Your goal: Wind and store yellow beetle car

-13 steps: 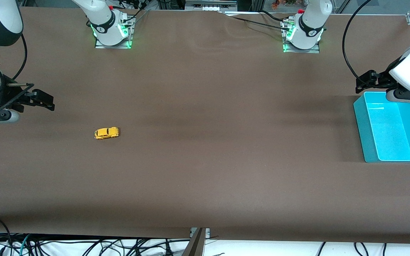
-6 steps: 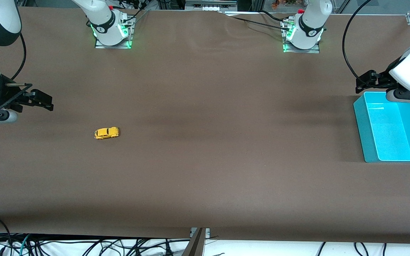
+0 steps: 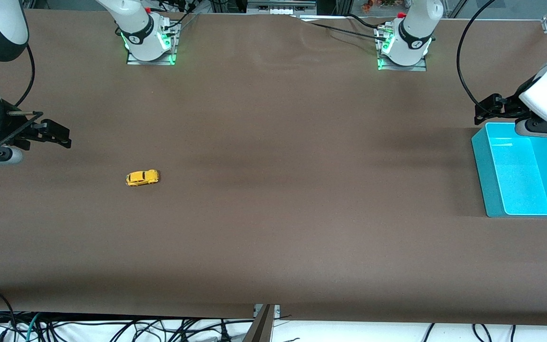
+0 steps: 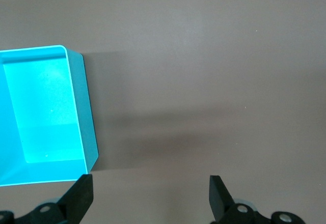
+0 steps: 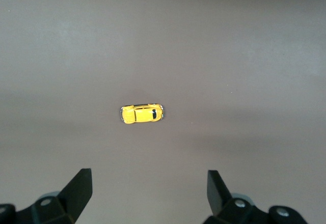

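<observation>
The yellow beetle car (image 3: 142, 177) stands on its wheels on the brown table, toward the right arm's end. It also shows in the right wrist view (image 5: 142, 113), apart from the fingers. My right gripper (image 3: 57, 134) is open and empty, up in the air at the table's end, not over the car. My left gripper (image 3: 487, 108) is open and empty, beside the corner of the teal bin (image 3: 480, 156). The bin also shows in the left wrist view (image 4: 86, 107).
The teal bin has nothing in it and sits at the left arm's end of the table. The two arm bases (image 3: 149, 42) (image 3: 404, 50) stand along the table's edge farthest from the front camera. Cables hang below the near edge.
My right gripper has hardly moved. The car and the left arm have not moved.
</observation>
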`<state>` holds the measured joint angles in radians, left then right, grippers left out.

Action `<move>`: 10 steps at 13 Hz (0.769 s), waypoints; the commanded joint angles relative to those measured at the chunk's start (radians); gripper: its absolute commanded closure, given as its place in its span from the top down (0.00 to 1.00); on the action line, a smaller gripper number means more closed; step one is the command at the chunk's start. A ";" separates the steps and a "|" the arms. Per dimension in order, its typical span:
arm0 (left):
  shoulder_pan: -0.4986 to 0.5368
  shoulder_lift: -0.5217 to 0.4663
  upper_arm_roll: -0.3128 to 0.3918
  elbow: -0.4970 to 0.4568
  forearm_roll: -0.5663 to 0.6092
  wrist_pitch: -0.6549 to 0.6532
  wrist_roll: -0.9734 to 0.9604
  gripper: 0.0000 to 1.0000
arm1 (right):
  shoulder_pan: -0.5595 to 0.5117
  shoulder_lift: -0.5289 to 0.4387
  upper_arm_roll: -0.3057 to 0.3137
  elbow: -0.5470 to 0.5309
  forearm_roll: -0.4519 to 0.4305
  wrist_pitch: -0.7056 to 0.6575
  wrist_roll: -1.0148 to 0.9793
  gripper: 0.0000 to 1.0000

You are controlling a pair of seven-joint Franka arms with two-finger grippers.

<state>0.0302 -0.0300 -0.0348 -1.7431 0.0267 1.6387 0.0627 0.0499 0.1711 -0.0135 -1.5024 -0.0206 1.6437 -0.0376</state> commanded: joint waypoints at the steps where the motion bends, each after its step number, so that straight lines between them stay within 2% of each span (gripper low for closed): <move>1: 0.010 0.013 -0.007 0.030 0.002 -0.023 -0.008 1.00 | -0.012 -0.010 0.007 0.004 0.011 -0.002 0.004 1.00; 10: 0.010 0.013 -0.007 0.030 0.002 -0.040 -0.008 1.00 | -0.012 -0.005 0.007 0.002 0.014 -0.004 0.007 1.00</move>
<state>0.0302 -0.0297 -0.0348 -1.7431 0.0267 1.6248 0.0627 0.0498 0.1713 -0.0135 -1.5024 -0.0206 1.6440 -0.0376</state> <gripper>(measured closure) 0.000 0.000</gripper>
